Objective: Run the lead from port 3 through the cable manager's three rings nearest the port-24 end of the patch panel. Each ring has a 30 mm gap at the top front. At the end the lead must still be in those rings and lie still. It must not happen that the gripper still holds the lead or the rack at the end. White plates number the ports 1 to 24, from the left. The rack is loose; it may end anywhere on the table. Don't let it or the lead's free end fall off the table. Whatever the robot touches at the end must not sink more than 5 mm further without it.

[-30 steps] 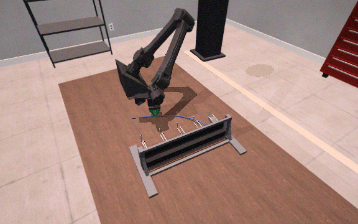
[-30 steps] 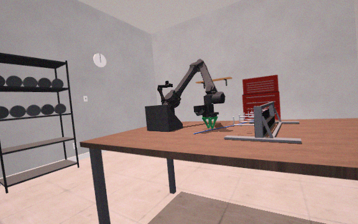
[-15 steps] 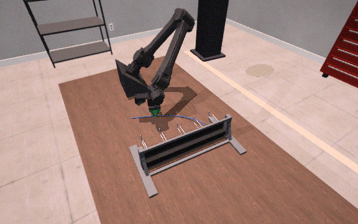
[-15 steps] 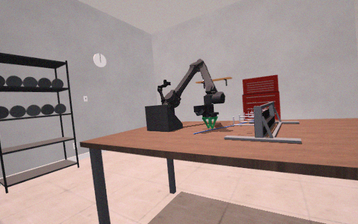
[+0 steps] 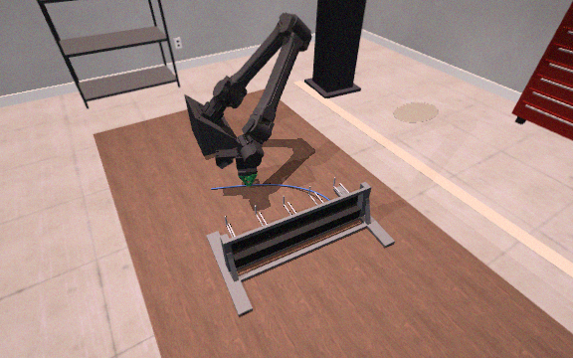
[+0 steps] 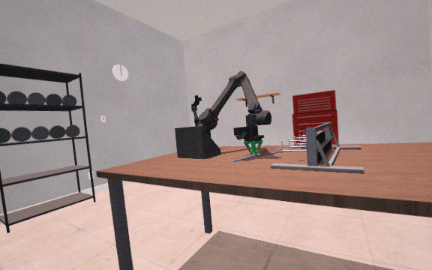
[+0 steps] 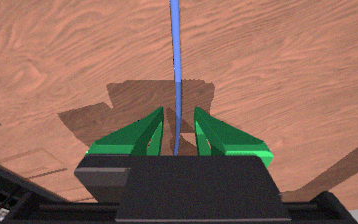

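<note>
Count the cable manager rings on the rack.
5, in a row along the rack on the arm's side: at and. The blue lead runs toward the last two.
</note>
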`<control>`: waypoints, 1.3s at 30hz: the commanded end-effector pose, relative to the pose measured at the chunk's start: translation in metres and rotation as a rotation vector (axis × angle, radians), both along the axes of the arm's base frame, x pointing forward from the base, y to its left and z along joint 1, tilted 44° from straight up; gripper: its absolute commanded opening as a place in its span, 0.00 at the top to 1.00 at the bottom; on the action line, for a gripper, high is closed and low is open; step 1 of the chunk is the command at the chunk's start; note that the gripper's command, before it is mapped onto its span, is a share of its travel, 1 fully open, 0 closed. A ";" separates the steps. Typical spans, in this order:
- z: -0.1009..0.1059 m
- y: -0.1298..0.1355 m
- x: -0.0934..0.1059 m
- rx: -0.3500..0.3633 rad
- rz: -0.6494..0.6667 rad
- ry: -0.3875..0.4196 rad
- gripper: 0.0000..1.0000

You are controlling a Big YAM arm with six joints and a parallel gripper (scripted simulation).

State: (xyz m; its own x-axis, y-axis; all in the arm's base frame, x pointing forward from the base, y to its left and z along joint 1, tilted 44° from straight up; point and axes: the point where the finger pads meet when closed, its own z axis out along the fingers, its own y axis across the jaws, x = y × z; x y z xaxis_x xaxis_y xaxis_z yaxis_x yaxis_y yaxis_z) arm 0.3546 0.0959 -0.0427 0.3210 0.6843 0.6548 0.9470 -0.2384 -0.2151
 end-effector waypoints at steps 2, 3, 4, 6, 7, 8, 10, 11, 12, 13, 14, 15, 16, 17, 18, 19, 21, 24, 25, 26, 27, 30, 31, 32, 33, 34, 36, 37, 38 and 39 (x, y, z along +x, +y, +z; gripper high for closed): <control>0.003 -0.002 0.005 0.000 -0.008 -0.019 0.68; 0.003 -0.002 0.005 0.000 -0.008 -0.019 0.68; 0.003 -0.002 0.005 0.000 -0.008 -0.019 0.68; 0.003 -0.002 0.005 0.000 -0.008 -0.019 0.68; 0.003 -0.002 0.005 0.000 -0.008 -0.019 0.68; 0.003 -0.002 0.005 0.000 -0.008 -0.019 0.68; 0.003 -0.002 0.005 0.000 -0.008 -0.019 0.68; 0.003 -0.002 0.005 0.000 -0.008 -0.019 0.68; 0.003 -0.002 0.005 0.000 -0.008 -0.019 0.68; 0.003 -0.002 0.005 0.000 -0.008 -0.019 0.68; 0.003 -0.002 0.005 0.000 -0.008 -0.019 0.68; 0.003 -0.001 0.005 0.000 -0.008 -0.019 0.68; 0.004 -0.001 0.005 0.000 -0.008 -0.019 0.68; 0.004 -0.001 0.005 0.000 -0.008 -0.019 0.68; 0.004 -0.001 0.006 0.000 -0.008 -0.019 0.68; 0.004 -0.001 0.006 0.000 -0.007 -0.019 0.68; 0.004 -0.001 0.007 0.000 -0.007 -0.020 0.68; 0.005 0.000 0.008 0.000 -0.006 -0.021 0.68; 0.005 0.000 0.008 0.000 -0.006 -0.021 0.68; 0.005 0.000 0.008 0.000 -0.006 -0.021 0.68; 0.005 0.000 0.008 0.000 -0.006 -0.021 0.68; 0.005 0.000 0.008 0.000 -0.006 -0.021 0.68; 0.005 0.000 0.008 0.000 -0.006 -0.021 0.68; 0.005 0.000 0.008 0.000 -0.006 -0.021 0.68; 0.005 0.000 0.008 0.000 -0.006 -0.021 0.68; 0.005 0.000 0.008 0.000 -0.006 -0.021 0.68; 0.005 0.000 0.008 0.000 -0.006 -0.021 0.68; 0.005 0.000 0.008 0.000 -0.006 -0.021 0.68; 0.005 0.000 0.008 0.000 -0.006 -0.021 0.68; 0.005 0.000 0.008 0.000 -0.006 -0.021 0.68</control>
State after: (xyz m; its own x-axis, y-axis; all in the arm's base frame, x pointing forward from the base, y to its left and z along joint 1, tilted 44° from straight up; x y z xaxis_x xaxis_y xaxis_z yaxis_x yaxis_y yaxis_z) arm 0.3546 0.0959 -0.0427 0.3212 0.6842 0.6547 0.9470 -0.2386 -0.2152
